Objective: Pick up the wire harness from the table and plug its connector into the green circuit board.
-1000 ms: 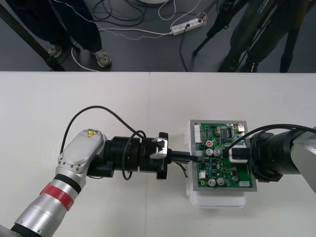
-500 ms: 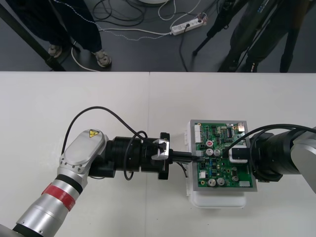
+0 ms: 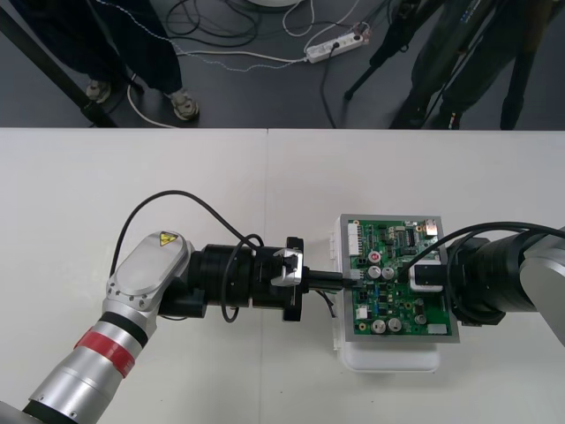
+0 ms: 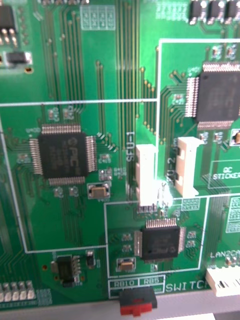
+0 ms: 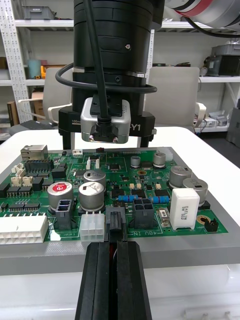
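Note:
The green circuit board (image 3: 397, 305) sits on its white base (image 3: 388, 358) at the table's right. My left gripper (image 3: 353, 276) reaches in from the left to the board's left edge. In the left wrist view its fingers (image 5: 97, 270) stand close together, shut on the harness's small black plug (image 5: 115, 220). The plug lies level in the row of connectors at the board's (image 5: 150, 180) near edge, between a white connector and a black one. I cannot tell whether it is fully seated. My right gripper (image 3: 419, 274) is down just beyond the board's (image 4: 100, 75) right edge.
Tall capacitors (image 5: 92, 192) and a white block (image 5: 184, 207) stand close behind the plug. A long white connector (image 5: 22, 232) lies along the same edge. Bare table (image 3: 265, 185) spreads to the left of the board and behind it.
My left gripper has edged slightly right, toward the board, since a second ago. The right arm has stayed where it was.

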